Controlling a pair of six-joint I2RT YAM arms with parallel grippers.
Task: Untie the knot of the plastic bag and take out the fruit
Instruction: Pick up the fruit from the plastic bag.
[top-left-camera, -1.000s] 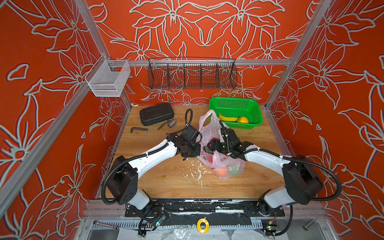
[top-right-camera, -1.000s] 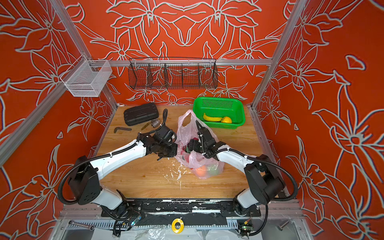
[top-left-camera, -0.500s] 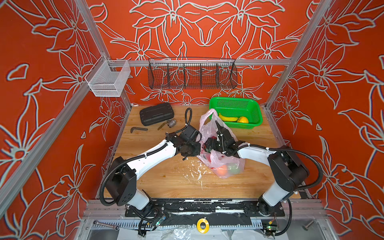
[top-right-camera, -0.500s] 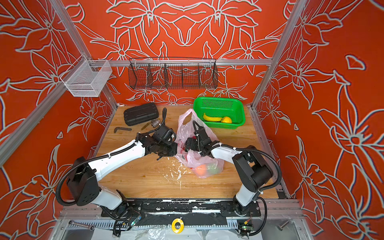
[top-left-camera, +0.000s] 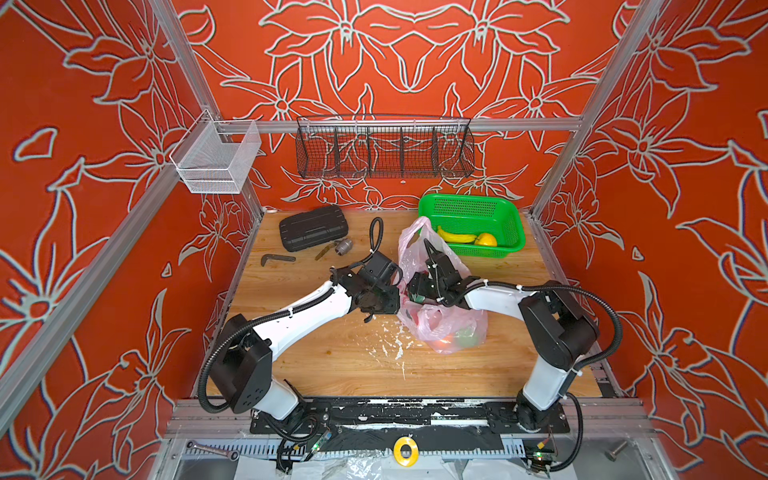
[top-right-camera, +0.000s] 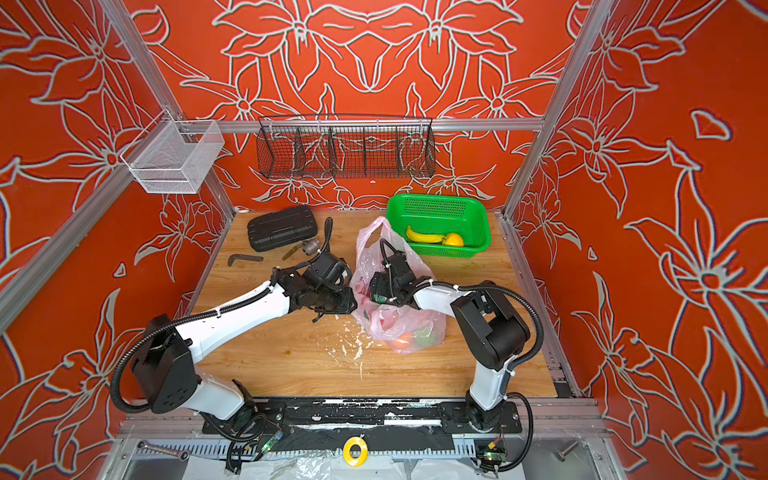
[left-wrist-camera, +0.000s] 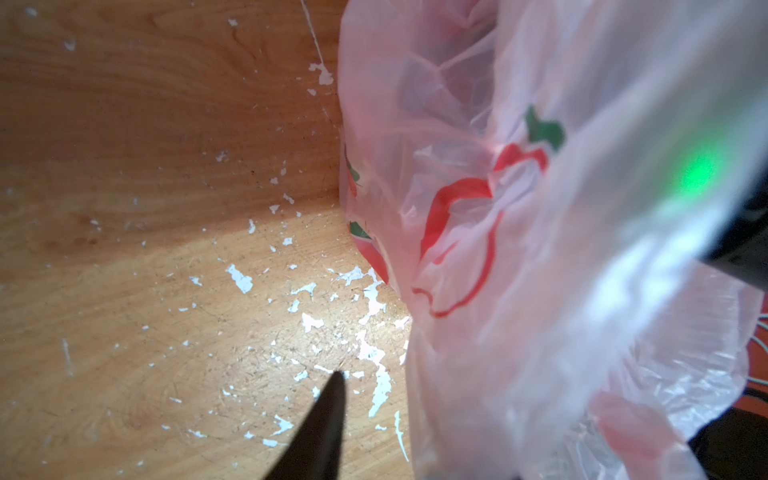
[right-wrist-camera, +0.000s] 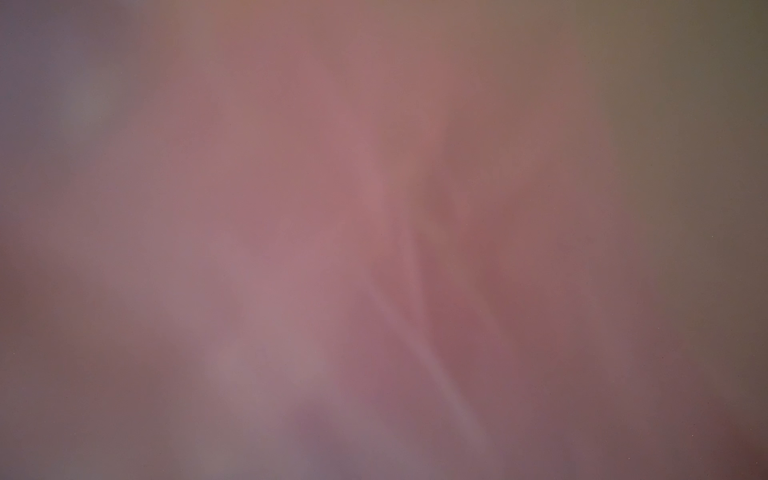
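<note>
plastic bag (top-left-camera: 440, 328): mid-bench (top-left-camera: 332, 357), just in front of green basket (top-left-camera: 511, 216); one handle loop (top-left-camera: 415, 226) standing up
knot: not distinguishable in the crumpled film
fruit: orange piece (top-left-camera: 444, 340) and green piece (top-left-camera: 467, 338) showing through the film at bag's near end
basket contents: banana (top-left-camera: 455, 237), yellow fruit (top-left-camera: 487, 240)
left gripper (top-left-camera: 392, 301): at bag's edge, film right against it; one finger (left-wrist-camera: 328, 415) visible over flaked bench, other hidden, so jaws cannot tell
right gripper (top-left-camera: 415, 291): buried under film at bag's upper part; wrist view pure pink blur, jaws cannot tell
</note>
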